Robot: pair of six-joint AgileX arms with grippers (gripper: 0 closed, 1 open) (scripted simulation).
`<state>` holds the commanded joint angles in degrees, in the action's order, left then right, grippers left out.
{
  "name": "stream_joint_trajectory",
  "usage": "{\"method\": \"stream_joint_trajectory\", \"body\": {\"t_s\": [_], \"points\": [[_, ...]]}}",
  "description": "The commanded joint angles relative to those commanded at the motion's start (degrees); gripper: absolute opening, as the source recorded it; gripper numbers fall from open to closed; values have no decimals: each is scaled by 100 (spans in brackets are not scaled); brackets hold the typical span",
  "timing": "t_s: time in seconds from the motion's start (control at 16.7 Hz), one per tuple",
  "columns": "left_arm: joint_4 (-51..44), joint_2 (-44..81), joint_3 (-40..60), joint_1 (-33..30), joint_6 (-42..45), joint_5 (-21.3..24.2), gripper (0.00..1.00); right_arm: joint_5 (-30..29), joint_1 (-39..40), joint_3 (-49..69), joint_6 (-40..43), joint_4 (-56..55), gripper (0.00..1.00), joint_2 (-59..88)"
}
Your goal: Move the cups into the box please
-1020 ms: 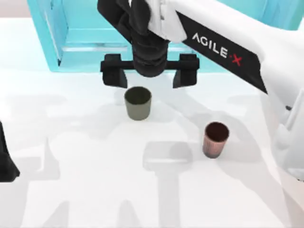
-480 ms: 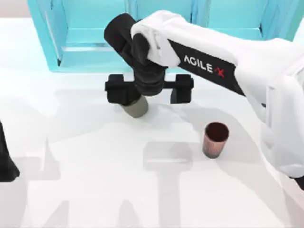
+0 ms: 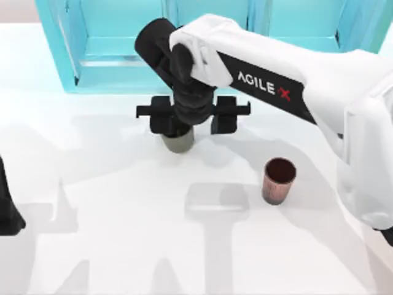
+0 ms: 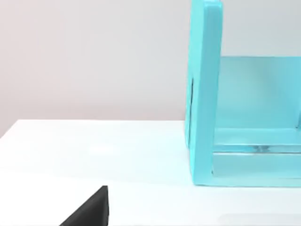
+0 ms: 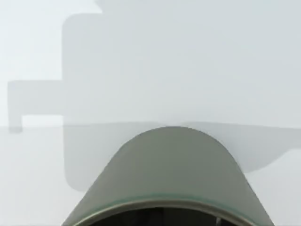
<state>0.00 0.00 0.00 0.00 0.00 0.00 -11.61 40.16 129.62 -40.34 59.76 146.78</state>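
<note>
The left gripper (image 3: 7,215) sits parked at the table's left edge; whether its fingers are apart or together cannot be told. Farther in, the copper cup (image 3: 278,180) stands alone on the white table (image 3: 123,246), well off to the side of the working fingers and untouched. Beyond it, the right gripper (image 3: 191,118) is down over the olive cup (image 3: 178,141), its fingers closed in on either side of the rim, gripping it. Behind stands the turquoise shelf (image 3: 98,49). By my reading neither cup is moved; one grasp and both placements remain.
</note>
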Motion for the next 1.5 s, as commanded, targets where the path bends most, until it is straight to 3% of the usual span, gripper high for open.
{"method": "stream_joint_trajectory", "body": {"t_s": [0.36, 0.42, 1.02, 1.5], "points": [[0, 0, 0, 0, 0, 0, 100, 0, 0, 0, 0, 0, 2, 0], [0, 0, 0, 0, 0, 0, 100, 0, 0, 0, 0, 0, 0, 0], [0, 0, 0, 0, 0, 0, 100, 24, -29, -57, 39, 25, 0, -110], [0, 0, 0, 0, 0, 0, 100, 236, -829, -1090, 836, 538, 0, -1810]]}}
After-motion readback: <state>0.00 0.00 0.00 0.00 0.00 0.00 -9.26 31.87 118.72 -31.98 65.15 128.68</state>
